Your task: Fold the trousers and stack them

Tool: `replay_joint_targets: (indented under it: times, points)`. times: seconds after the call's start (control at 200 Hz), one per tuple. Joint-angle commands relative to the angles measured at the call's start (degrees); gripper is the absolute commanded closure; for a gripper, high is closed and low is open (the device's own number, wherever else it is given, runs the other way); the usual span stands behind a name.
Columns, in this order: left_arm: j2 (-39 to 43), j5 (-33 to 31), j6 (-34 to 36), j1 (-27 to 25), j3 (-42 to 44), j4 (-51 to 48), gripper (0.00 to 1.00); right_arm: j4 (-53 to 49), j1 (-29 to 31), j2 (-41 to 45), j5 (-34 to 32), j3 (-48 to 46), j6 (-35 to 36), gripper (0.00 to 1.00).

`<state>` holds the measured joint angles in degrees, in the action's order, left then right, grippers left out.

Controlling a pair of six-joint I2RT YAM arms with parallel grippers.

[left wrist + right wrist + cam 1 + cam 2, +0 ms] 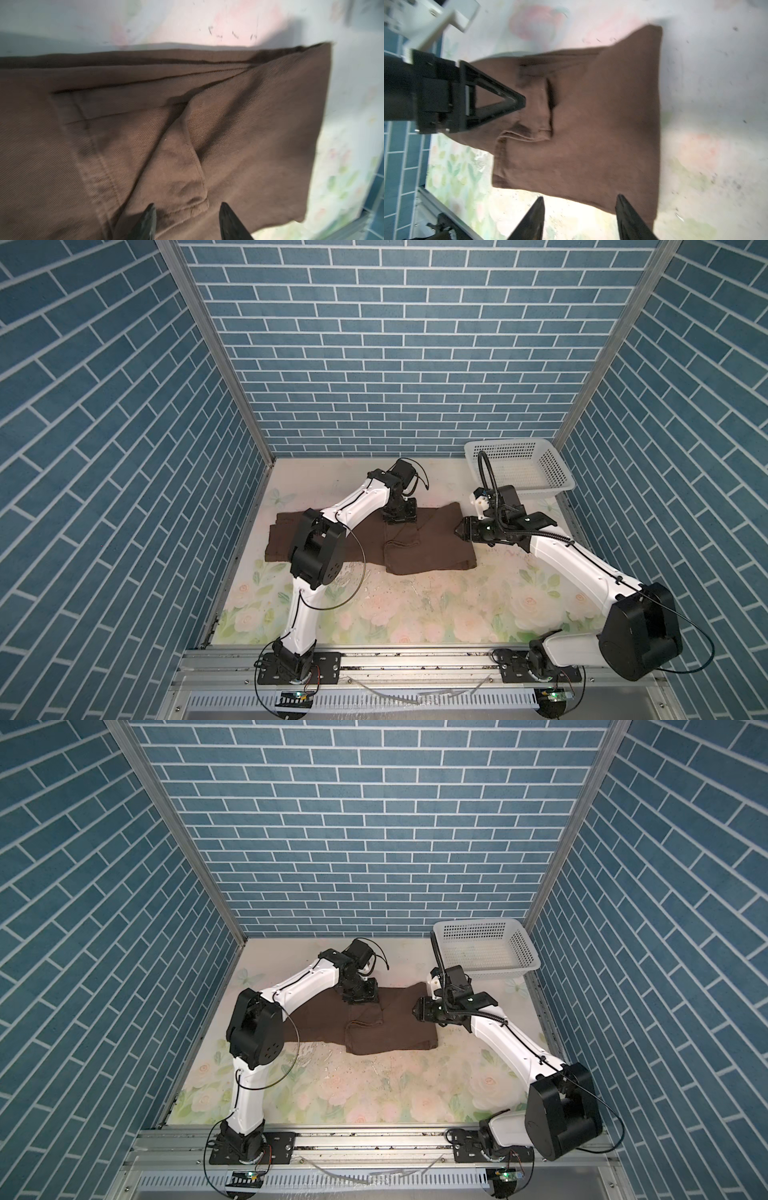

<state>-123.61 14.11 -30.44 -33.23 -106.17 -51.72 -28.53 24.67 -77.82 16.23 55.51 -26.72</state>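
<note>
The table (415,614) carries the trousers (432,547) across its far half, the right end doubled over. Soft, limp and light, I judge; I would pinch a folded edge or corner, never the flat middle. The near half offers room; the basket (519,464) fills the far right corner. My left claw (187,209) and right claw (579,202) gape, holding nothing.

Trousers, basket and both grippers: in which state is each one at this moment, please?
trousers: lying flat on the table, partly folded with one end doubled over, held by no gripper.
basket: upright in the far right corner, nothing seen inside.
left gripper: open, over the cloth, holding nothing.
right gripper: open, at the edge of the cloth, holding nothing.
</note>
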Motion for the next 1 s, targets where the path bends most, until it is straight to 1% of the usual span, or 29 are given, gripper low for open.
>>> replay_joint_targets:
  times: [0.0, 0.015, 0.04, 0.18, 0.29, 0.445, 0.57, 0.635, 0.71, 0.76, 0.805, 0.835, 0.89, 0.93, 0.995]
  points:
    - [-2.2, -4.1, 3.2, -0.6, -1.9, -6.9, 0.46, -2.3, -1.7, -0.7, 1.0, -5.7, -2.5, 0.36]
    - [-2.2, -4.2, 3.3, -0.7, -1.9, -7.0, 0.45, -1.8, -1.9, -0.9, 1.3, -6.2, -2.7, 0.31]
    - [-2.3, -4.5, 3.4, -0.9, -1.9, -7.0, 0.45, -0.9, -2.1, -1.2, 1.7, -6.9, -3.0, 0.30]
    - [-2.3, -4.7, 3.8, -1.8, -1.8, -6.4, 0.44, 4.7, -3.3, -4.8, 4.2, -9.0, -3.6, 0.29]
    - [-2.8, -4.6, 3.7, -3.2, -2.6, -5.6, 0.43, 8.5, -4.6, -7.4, 6.2, -9.5, -4.2, 0.29]
    - [-5.6, -4.3, 2.9, -4.2, -4.9, -5.2, 0.43, 13.6, -6.1, -9.8, 9.5, -10.5, -6.4, 0.34]
    - [-8.0, -3.3, 2.4, -4.3, -6.8, -4.6, 0.43, 15.6, -7.0, -10.3, 9.6, -11.9, -7.5, 0.46]
    - [-9.3, -3.2, 2.5, -4.3, -8.2, -5.1, 0.44, 15.7, -7.9, -10.3, 9.3, -12.7, -7.9, 0.58]
    - [-10.6, -2.8, 3.0, -4.3, -9.7, -5.7, 0.47, 14.3, -9.2, -10.4, 7.8, -13.5, -8.0, 0.68]
    - [-11.6, -2.7, 3.4, -4.3, -10.5, -6.2, 0.51, 13.7, -10.5, -10.4, 7.4, -14.2, -8.0, 0.74]
    - [-12.2, -2.8, 3.7, -4.2, -11.3, -6.7, 0.57, 13.7, -11.6, -10.3, 7.4, -15.2, -8.0, 0.81]
    - [-12.7, -2.8, 3.9, -4.2, -11.8, -6.9, 0.63, 13.7, -12.4, -10.2, 7.3, -15.9, -8.0, 0.87]
    - [-13.3, -2.3, 4.1, -4.0, -12.8, -7.0, 0.81, 13.8, -13.5, -9.9, 7.4, -17.0, -8.0, 1.00]
    - [-13.6, -1.9, 4.1, -3.8, -13.4, -7.1, 0.90, 13.8, -14.1, -9.7, 7.4, -17.6, -8.0, 1.00]
    - [-13.9, -1.4, 4.0, -3.3, -14.4, -7.0, 0.99, 14.0, -14.9, -9.3, 7.7, -18.6, -7.8, 1.00]
